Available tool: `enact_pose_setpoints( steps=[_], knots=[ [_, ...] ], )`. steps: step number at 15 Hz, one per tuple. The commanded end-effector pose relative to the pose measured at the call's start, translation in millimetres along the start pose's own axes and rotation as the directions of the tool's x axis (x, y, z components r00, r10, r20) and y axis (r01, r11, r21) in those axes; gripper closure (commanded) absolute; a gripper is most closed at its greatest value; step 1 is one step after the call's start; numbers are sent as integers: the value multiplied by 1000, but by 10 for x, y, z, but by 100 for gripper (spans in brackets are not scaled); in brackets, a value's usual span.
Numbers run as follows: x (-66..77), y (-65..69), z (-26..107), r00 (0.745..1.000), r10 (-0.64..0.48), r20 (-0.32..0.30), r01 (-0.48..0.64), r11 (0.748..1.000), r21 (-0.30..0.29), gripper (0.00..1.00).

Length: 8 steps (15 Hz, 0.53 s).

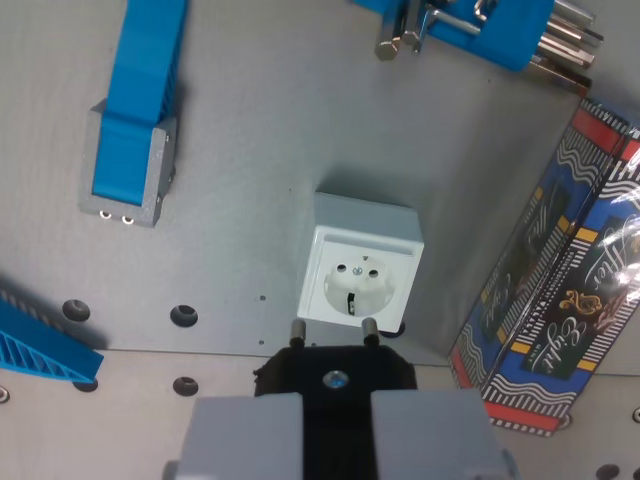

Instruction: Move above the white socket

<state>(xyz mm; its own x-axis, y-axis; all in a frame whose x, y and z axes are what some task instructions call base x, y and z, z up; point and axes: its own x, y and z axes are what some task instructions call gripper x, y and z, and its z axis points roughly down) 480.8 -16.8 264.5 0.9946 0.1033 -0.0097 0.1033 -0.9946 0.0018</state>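
Gripping a black plug (335, 375), the pincer (335, 435) hovers just short of the white socket (362, 272) at mid-bench, so the approach likely needs a small forward shift to centre.

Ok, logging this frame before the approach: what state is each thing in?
white socket: upright on the plate, empty, nothing plugged in.
black plug: held in the gripper, two pins pointing at the socket, not inserted.
gripper: shut on the plug.
patterned box: closed, beside the socket.
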Motion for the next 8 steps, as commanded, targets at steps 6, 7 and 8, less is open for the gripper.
enact_pose_setpoints(
  steps=[6, 7, 8],
  knots=[
    [-92, 26, 176, 996, 62, -62, -62, 998, -1, 100],
    [-106, 29, 204, 995, 65, -70, -66, 998, -1, 100],
    [-121, 33, 234, 995, 70, -75, -70, 998, 0, 100]
  ],
)
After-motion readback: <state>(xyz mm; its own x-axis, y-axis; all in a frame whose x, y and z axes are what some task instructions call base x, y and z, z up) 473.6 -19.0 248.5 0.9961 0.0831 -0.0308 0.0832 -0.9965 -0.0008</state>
